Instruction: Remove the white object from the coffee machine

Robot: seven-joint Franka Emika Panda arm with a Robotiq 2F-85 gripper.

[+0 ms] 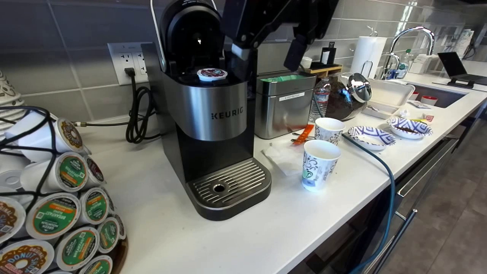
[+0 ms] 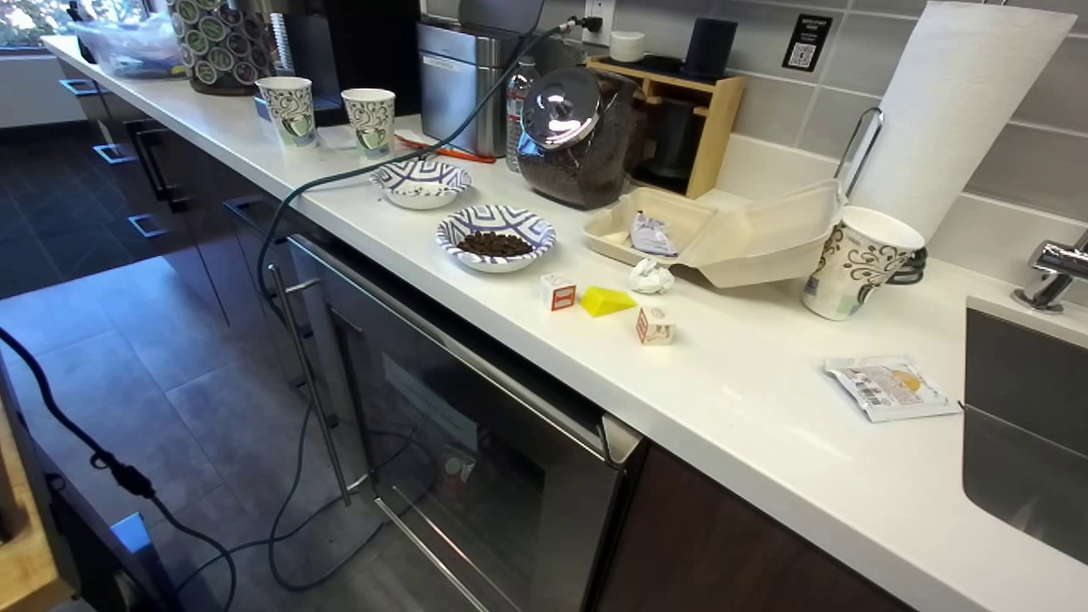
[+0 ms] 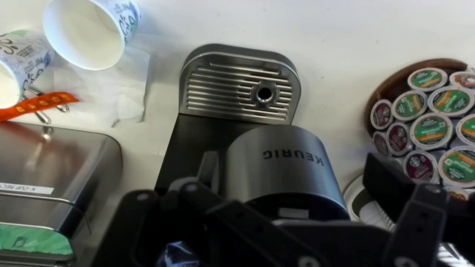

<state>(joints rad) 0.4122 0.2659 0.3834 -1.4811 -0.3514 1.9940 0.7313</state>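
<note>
While white K-cup [image 1: 212,75] sits in open top of Keurig coffee mach. [image 1: 217,114], gripper [image 1: 268,61] hangs close w/ fingers [image 1: 296,53] wide apart; 2 paper cups [image 1: 319,165] stand nearby on surface [image 1: 156,224].

On your counter [image 2: 731,399]: coffee beans [image 2: 493,246] in patterned bowl [image 2: 537,231]; open takeout container [image 2: 756,242] near paper-towel roll [image 2: 960,119]; yellow wedge [image 2: 605,302] between two printed boxes [image 2: 558,293].

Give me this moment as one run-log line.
hand: open, empty | pod: in machine, its top showing | lid: raised | removal: not yet done
</note>
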